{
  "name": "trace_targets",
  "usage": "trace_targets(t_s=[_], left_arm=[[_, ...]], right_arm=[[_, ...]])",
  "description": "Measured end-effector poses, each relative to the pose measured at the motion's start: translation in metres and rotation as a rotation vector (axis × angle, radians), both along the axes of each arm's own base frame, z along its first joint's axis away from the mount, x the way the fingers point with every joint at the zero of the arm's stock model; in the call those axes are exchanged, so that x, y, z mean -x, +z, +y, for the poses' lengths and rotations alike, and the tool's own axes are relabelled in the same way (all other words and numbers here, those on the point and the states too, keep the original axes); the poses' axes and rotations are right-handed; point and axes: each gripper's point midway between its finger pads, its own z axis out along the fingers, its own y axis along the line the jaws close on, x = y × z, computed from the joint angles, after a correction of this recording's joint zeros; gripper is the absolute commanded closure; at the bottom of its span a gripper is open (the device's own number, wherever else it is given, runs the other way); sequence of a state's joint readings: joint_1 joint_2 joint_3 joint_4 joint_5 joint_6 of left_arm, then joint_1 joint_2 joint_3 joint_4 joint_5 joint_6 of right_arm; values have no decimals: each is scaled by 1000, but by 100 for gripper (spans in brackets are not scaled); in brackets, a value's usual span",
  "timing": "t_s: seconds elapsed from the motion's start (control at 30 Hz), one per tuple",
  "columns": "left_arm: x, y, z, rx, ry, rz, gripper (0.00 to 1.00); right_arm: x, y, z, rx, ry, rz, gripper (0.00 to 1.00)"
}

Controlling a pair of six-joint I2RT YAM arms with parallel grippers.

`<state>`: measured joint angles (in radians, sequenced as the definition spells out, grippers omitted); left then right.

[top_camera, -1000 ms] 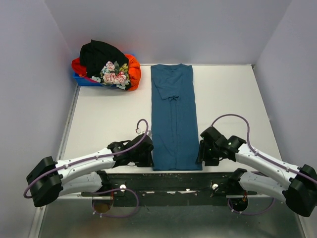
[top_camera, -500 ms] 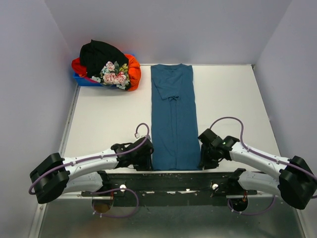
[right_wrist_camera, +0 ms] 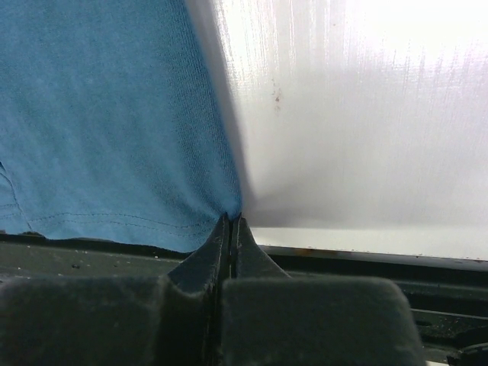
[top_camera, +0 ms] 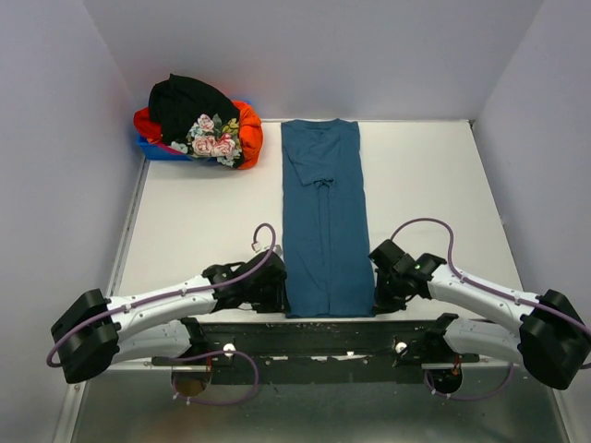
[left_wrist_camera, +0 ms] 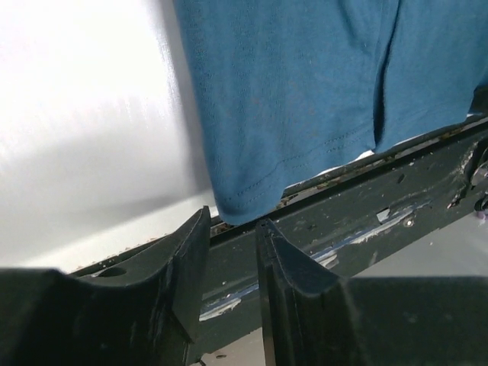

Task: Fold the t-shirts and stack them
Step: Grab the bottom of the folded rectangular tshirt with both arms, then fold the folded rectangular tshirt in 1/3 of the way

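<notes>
Black, orange-red and flowered cloth t-shirts (top_camera: 197,113) overfill a small blue plastic bin (top_camera: 153,150). The right gripper (right_wrist_camera: 229,218) pinches the flat teal-blue t-shirt (top_camera: 323,217) by its corner; the left gripper (left_wrist_camera: 232,221) stands slightly apart.

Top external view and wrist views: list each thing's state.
Dark teal-blue cloth t-shirt: folded into a long strip, lying flat.
Black, orange-red and floral cloth t-shirts: unfolded, heaped in small blue plastic bin.
Left end effector: open at teal shirt's hem corner.
Right end effector: shut on its other hem corner.
</notes>
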<state>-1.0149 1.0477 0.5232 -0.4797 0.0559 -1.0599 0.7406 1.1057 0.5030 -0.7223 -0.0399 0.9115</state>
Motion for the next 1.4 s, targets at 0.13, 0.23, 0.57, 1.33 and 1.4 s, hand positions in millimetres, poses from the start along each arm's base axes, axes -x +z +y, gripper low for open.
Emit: trace_targets(t_s=[0.13,0.23,0.57,1.33,1.4], left_arm=[[-2,-8,-5,-8,1,13,57],[-1,-16,-5,-19,1,26,64],[1,-27,-8,-26,1,51,100],[-185,61,-1,94,221,-184,100],[-212,58,2,83,255,-191,100]], right_arm=[[0,0,0,-1,0,0,99],[0,0,1,-4,0,0,99],[1,3,0,-14,1,-7,99],[-166,109,20,-51,-130,-276,99],[-190,102,18,-36,-148,-263,99]])
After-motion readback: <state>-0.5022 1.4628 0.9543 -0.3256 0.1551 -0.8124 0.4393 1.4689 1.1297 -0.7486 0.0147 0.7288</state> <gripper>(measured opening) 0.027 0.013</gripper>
